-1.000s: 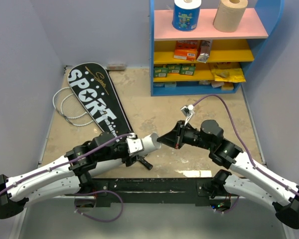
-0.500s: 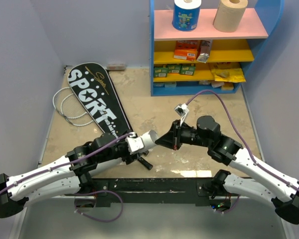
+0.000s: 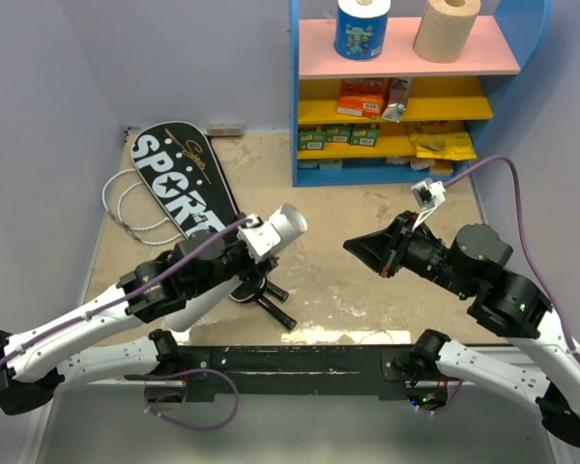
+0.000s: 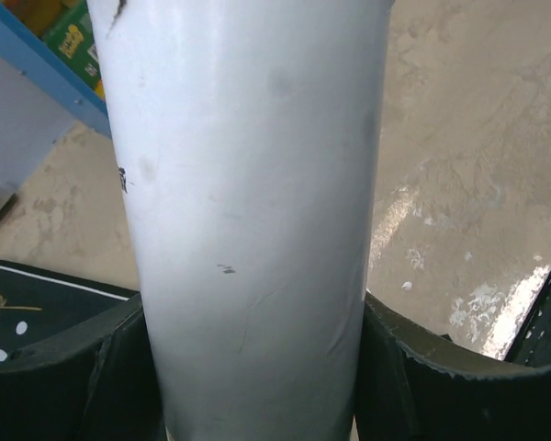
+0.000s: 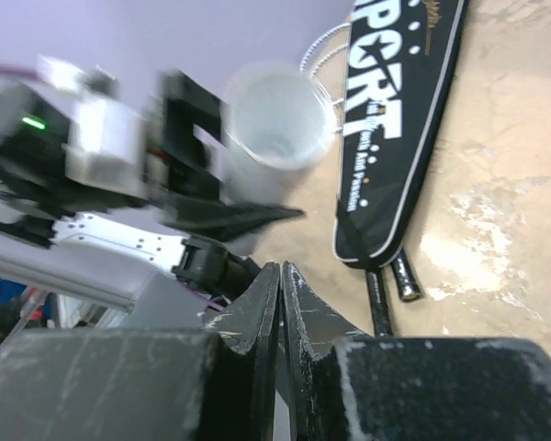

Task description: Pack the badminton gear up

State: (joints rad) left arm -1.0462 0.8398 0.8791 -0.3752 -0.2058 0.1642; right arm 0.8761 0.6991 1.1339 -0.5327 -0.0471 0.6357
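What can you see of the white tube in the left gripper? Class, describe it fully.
The white tube is a smooth, plain cylinder, plastic-looking, with faint scuffs and a few small dark marks. The end that shows is open, and the tube is hollow inside. The left gripper clamps it from both sides and holds it off the table, tilted with the open end raised. Nothing else touches it. The black cover lies behind it, to its left.
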